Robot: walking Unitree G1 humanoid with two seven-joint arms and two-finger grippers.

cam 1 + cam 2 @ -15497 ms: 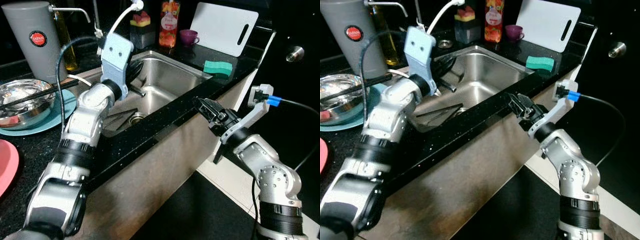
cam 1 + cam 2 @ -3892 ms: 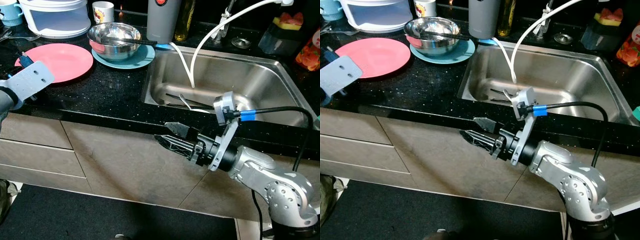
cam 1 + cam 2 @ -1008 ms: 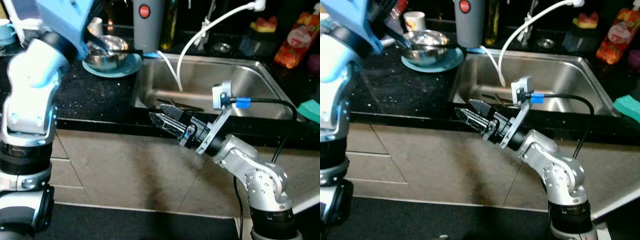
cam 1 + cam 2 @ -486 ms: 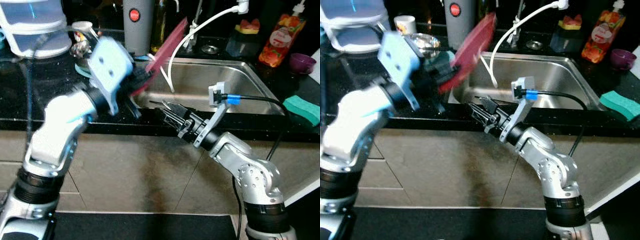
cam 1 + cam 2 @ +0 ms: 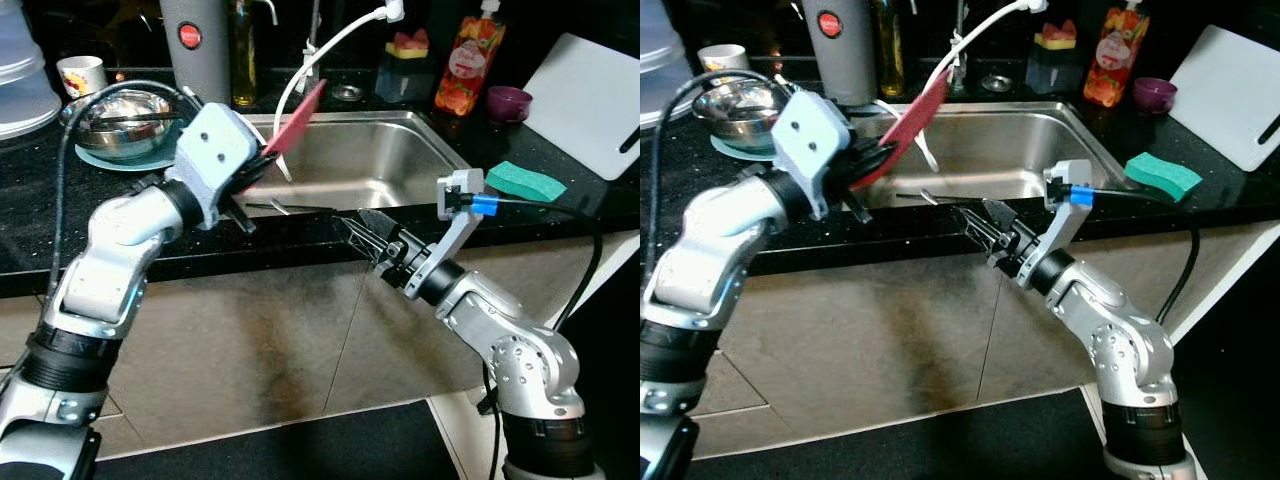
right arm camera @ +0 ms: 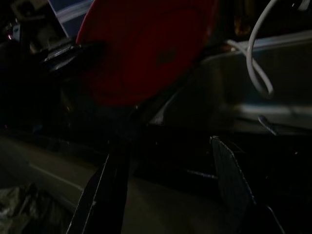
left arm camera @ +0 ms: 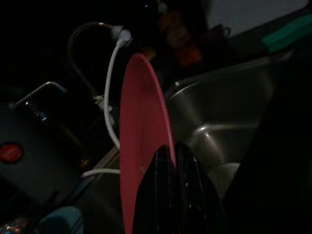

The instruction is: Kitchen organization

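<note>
1. A black countertop (image 5: 120, 215) holds a steel sink (image 5: 400, 160).
2. The left gripper (image 5: 880, 152), at the sink's near-left corner, has its fingers clamped on the rim of a pink plate (image 5: 915, 120), which is tilted on edge above the basin.
3. The right gripper (image 5: 362, 232) hovers at the counter's front edge, fingers spread wide and holding nothing.
4. A green sponge (image 5: 525, 180) lies on the counter right of the sink.

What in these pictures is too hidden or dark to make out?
- Left gripper: its grip spot on the pink round plate hides behind the grey wrist block in the eye views.
- Steel sink floor: the black counter edge hides it; the thin utensils there are too small to name.
- Right wrist view: too dark below the counter.
</note>
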